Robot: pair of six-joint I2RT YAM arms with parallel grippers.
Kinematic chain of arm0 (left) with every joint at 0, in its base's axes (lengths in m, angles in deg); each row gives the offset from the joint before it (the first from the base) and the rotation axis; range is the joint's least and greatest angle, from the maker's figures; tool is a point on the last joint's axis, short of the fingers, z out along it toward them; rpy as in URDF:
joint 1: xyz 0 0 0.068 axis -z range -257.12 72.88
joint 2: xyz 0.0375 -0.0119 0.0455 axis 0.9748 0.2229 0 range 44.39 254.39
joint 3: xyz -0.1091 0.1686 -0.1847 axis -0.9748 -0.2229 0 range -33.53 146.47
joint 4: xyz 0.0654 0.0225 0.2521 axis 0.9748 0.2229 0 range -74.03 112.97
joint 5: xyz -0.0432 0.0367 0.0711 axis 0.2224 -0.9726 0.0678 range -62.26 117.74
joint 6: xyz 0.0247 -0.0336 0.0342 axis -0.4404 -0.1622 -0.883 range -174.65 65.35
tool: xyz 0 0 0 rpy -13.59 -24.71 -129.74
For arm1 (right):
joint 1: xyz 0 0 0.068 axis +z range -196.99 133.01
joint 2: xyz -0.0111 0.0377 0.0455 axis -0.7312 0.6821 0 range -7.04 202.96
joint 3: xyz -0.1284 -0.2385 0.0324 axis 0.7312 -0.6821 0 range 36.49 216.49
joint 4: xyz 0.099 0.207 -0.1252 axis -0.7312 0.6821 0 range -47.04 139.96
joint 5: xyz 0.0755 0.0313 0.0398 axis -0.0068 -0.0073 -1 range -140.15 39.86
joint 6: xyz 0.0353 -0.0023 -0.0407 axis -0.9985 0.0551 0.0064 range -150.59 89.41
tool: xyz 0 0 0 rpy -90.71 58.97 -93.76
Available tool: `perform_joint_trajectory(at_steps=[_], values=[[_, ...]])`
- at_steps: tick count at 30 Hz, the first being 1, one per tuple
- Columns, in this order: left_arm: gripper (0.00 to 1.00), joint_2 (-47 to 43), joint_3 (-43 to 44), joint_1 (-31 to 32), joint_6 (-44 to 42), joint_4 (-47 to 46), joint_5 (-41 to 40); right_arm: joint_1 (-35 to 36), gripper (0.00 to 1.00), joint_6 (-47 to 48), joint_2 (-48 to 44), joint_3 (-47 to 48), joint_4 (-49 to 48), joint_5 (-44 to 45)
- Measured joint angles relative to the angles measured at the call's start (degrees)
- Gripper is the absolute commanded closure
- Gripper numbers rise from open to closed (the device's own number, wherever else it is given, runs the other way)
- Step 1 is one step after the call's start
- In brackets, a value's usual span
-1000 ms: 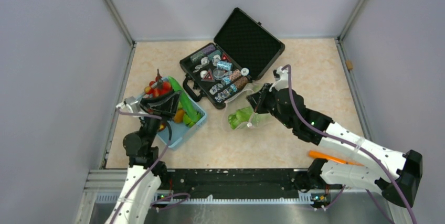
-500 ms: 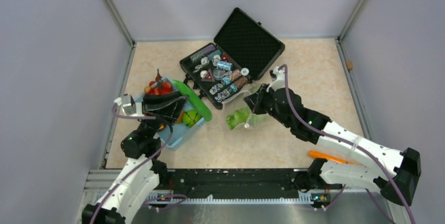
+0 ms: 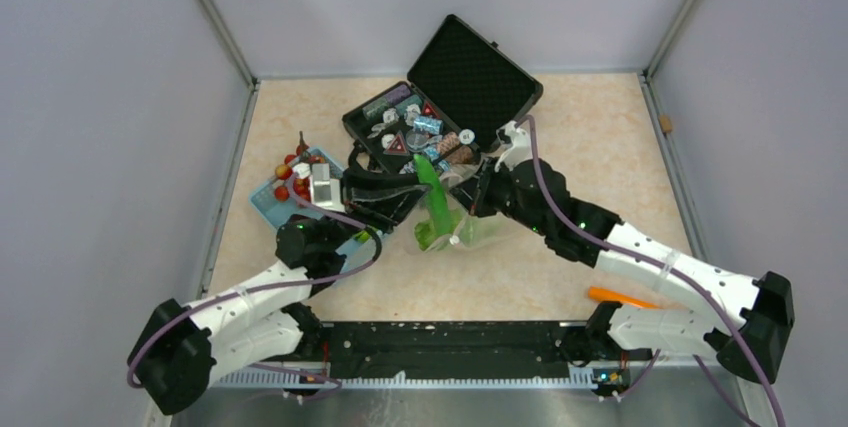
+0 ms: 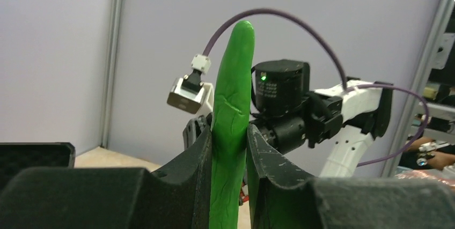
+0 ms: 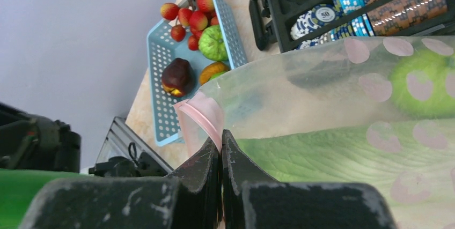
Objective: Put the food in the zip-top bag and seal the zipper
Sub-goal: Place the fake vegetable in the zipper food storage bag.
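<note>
In the top view, the left gripper [image 3: 412, 190] is clenched on a long green toy cucumber [image 3: 433, 202], which tilts over the left end of the large clear crinkly plastic zip-top bag [image 3: 482, 230] lying mid-table. The right gripper [image 3: 468, 192], just right of the cucumber, pinches the bag's far edge. Green food shows through the plastic at the bag's left end. Just beyond both grippers stands an open black hard case [image 3: 478, 72] filled with chips and trinkets. On the left of the beige table [image 3: 600, 137] lies a light blue perforated plastic basket [image 3: 268, 197] with red cherry tomatoes [image 3: 290, 172] at its far end; the left arm covers its right part.

In the left wrist view, the cucumber [image 4: 232, 105] stands upright between the two black fingers [image 4: 196, 151], which press its sides, its tip well above them. Behind it is the right arm's wrist with a looping purple cable [image 4: 279, 17].

In the right wrist view, the black fingers [image 5: 201, 164] are closed tight on the pale pink zipper strip [image 5: 201, 112] at a corner of the bag's mouth. Inside the pink-dotted film lie a white-green leafy long vegetable [image 5: 322, 148] and a round green piece [image 5: 424, 79], blurred by the plastic. Beyond, the basket [image 5: 161, 116] holds the tomatoes, a green leafy ball [image 5: 214, 42], an orange piece [image 5: 213, 71] and a dark purple piece [image 5: 176, 76]. The case sits at the far right.
</note>
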Motion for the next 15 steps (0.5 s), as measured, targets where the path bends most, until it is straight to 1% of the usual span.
perform_joint_trajectory(at_steps=[6, 10, 13, 14, 15], values=[[1.00, 3.2, 2.4, 2.1, -10.0, 2.1, -2.0, 0.0, 1.00, -0.7, -1.9, 0.5, 0.0, -1.4], [1.00, 5.0, 3.1, 2.2, -14.9, 1.9, -3.6, 0.0, 1.00, -1.0, -3.0, 0.5, 0.0, -1.8], [1.00, 6.7, 3.7, 2.3, -16.9, 2.0, -3.8, 0.0, 1.00, -1.2, -3.3, 0.7, 0.1, -2.3], [0.99, 7.4, 4.0, 2.4, -17.4, 2.0, -3.7, 0.0, 1.00, -1.3, -3.3, 0.9, 0.2, -2.4], [0.95, 8.3, 4.4, 2.8, -17.8, 1.9, -3.7, 0.0, 1.00, -1.4, -3.4, 0.9, 0.2, -2.4]])
